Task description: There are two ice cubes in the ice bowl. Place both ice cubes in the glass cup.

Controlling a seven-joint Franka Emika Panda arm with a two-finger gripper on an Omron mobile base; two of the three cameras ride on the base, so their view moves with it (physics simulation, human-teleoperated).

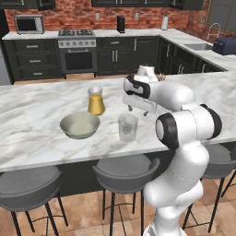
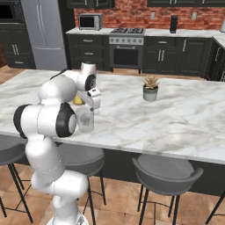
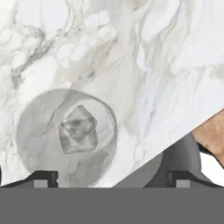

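Marble counter (image 1: 37, 115) of a brick-walled kitchen is reached over by the white arm, bent at the elbow with the hand turned down above the glass cup (image 1: 127, 127). From left to right along the counter are seen the ice bowl (image 1: 79, 125), whose contents cannot be made out, a vessel of orange liquid (image 1: 96, 101) behind it, and the glass cup, in which a pale ice cube is seen from the hand view. The gripper (image 3: 112, 177) is spread wide above the cup, nothing being held between its fingertips (image 3: 43, 177).
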